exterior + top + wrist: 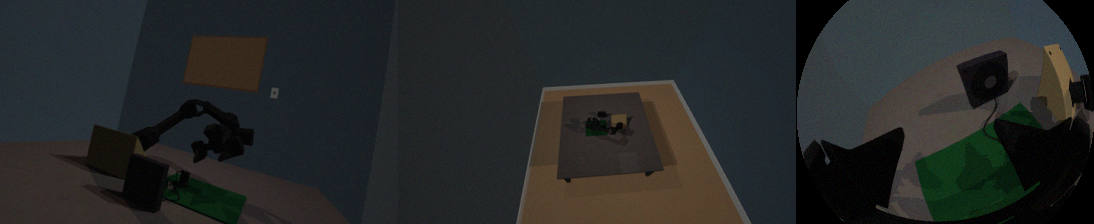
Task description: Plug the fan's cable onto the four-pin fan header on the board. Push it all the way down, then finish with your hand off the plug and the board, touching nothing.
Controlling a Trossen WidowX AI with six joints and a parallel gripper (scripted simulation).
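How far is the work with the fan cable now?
A small dark plug stands upright on the green board beside the fan; it has yet to be pushed down. The gripper hangs open above the board, touching nothing. Most is left: gripping the plug, pushing it onto the header and letting go.
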